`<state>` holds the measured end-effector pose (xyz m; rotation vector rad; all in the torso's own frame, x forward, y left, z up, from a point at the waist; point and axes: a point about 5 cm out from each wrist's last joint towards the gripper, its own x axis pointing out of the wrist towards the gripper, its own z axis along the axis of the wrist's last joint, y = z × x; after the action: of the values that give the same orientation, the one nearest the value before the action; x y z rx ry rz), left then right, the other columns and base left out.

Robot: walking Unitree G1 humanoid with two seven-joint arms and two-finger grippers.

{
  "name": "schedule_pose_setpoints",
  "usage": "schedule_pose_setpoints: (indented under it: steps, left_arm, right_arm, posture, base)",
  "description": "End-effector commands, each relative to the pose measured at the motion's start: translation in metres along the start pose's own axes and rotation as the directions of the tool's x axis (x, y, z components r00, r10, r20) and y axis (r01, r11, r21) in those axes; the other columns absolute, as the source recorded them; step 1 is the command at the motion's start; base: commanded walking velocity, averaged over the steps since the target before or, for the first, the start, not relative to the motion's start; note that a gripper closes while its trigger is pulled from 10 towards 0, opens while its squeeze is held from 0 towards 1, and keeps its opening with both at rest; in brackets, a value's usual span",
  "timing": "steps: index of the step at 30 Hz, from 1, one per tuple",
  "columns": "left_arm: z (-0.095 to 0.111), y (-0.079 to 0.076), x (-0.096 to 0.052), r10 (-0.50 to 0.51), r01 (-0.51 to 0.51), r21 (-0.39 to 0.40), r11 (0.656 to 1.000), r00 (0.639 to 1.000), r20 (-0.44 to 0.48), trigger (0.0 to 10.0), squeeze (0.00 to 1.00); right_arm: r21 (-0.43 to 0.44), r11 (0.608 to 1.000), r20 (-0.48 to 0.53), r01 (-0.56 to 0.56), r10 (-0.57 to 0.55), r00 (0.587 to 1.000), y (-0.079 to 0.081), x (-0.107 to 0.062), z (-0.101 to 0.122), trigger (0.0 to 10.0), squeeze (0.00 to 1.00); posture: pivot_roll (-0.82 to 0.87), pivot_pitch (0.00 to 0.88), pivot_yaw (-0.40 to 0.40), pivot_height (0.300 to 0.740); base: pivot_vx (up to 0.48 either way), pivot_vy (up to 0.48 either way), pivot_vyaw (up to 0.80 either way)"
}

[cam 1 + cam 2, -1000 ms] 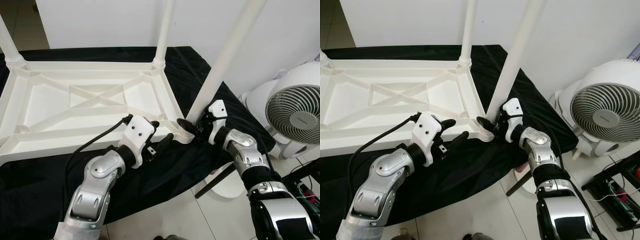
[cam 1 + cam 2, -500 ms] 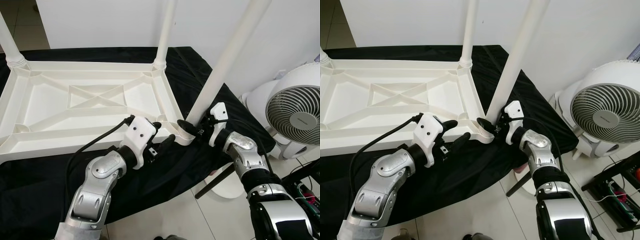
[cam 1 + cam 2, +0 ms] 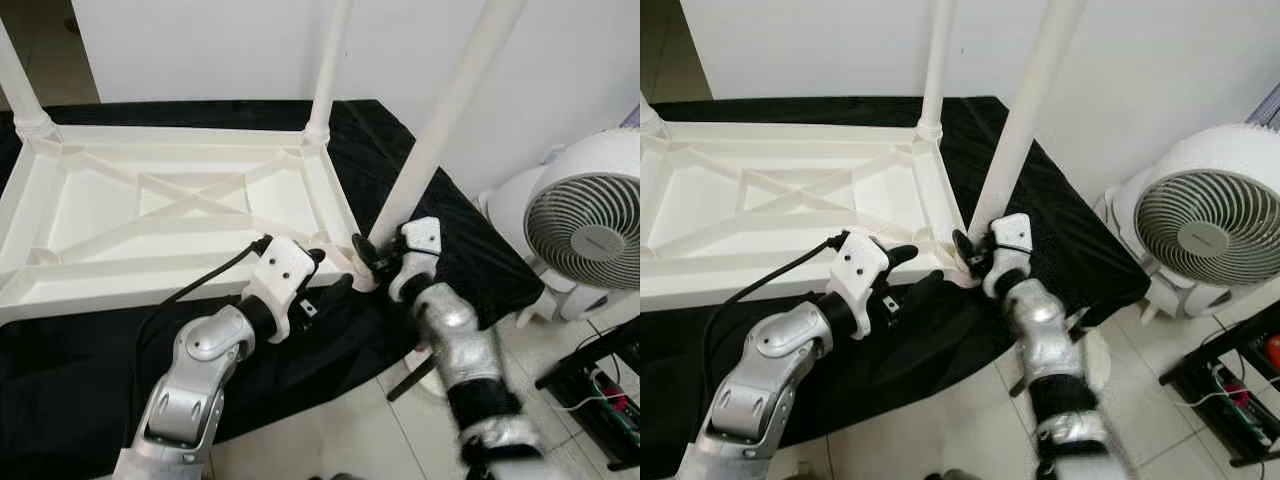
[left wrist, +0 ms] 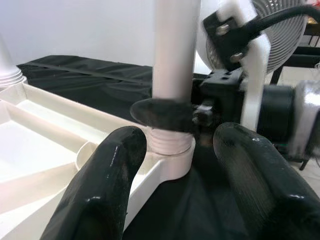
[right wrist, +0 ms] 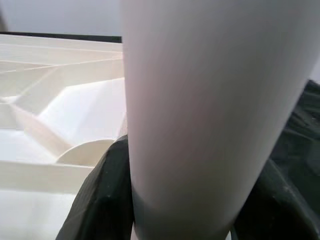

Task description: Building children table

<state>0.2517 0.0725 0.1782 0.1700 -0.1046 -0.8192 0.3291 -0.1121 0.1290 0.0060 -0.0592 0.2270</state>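
**Near-right leg gripped at its base, tabletop upside down on black cloth**

We see the white moulded plastic children's tabletop lying upside down on a black cloth that covers the work surface. Its underside faces up: raised rim, diagonal X ribs across the middle panel, round sockets at the corners.

Three white plastic tube legs stand up out of the corners: far-left leg, far-right leg, and the near-right leg, which tilts to the right as it rises. The near-right leg has a threaded end sitting in the near-right corner socket; the threads are visible just above the socket collar in the left wrist view.

Our right gripper is clamped on the near-right leg right at its base, one black finger wrapped across the tube just above the threads. In the right wrist view the tube fills the gap between both fingers, touching them.

Our left gripper sits at the near edge of the tabletop beside the same corner, fingers spread apart and holding nothing; the socket is between the fingertips in its wrist view, not touched as far as we can tell.

A white round floor fan stands on the tiled floor to the right, well apart from the tabletop.
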Motion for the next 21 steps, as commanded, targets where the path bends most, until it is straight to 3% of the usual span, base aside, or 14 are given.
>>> schedule_pose_setpoints:
  steps: [1, 4, 13, 14, 21]
  left_arm:
    - [-0.001, -0.002, 0.001, 0.043, -0.043, -0.019, 0.999, 0.999, 0.001, 10.0, 0.00]
    - [-0.002, -0.003, 0.002, 0.039, -0.039, -0.020, 0.999, 0.999, 0.001, 10.0, 0.00]
    - [-0.002, -0.003, 0.001, 0.037, -0.037, -0.021, 0.999, 0.999, 0.001, 10.0, 0.00]
    - [-0.001, -0.003, 0.001, 0.037, -0.037, -0.021, 0.999, 0.999, 0.001, 10.0, 0.00]
    - [-0.003, -0.003, 0.001, 0.035, -0.035, -0.022, 0.999, 0.999, -0.002, 10.0, 0.00]
  right_arm:
    - [-0.026, 0.983, -0.168, 0.183, -0.185, 0.968, -0.006, -0.013, -0.031, 10.0, 0.00]
    - [0.002, 0.977, -0.173, 0.213, -0.209, 0.962, 0.001, -0.014, -0.028, 10.0, 0.00]
    - [0.051, 0.989, -0.151, 0.137, -0.127, 0.980, 0.017, -0.014, -0.021, 10.0, 0.00]
    - [0.054, 0.991, -0.135, 0.125, -0.117, 0.984, 0.018, -0.014, -0.018, 10.0, 1.00]
    - [0.020, 1.000, -0.071, -0.007, 0.009, 0.997, 0.018, -0.017, -0.011, 10.0, 1.00]
  posture:
    - [0.09, 0.051, -0.136, 0.740]
    - [0.09, 0.050, -0.135, 0.740]
    - [0.09, 0.048, -0.134, 0.740]
    - [0.08, 0.048, -0.134, 0.740]
    - [0.08, 0.051, -0.132, 0.740]
  base:
    - [0.000, 0.000, 0.00]
    - [0.000, 0.000, 0.00]
    - [0.000, 0.000, 0.00]
    - [0.000, 0.000, 0.00]
    - [0.000, 0.000, 0.00]
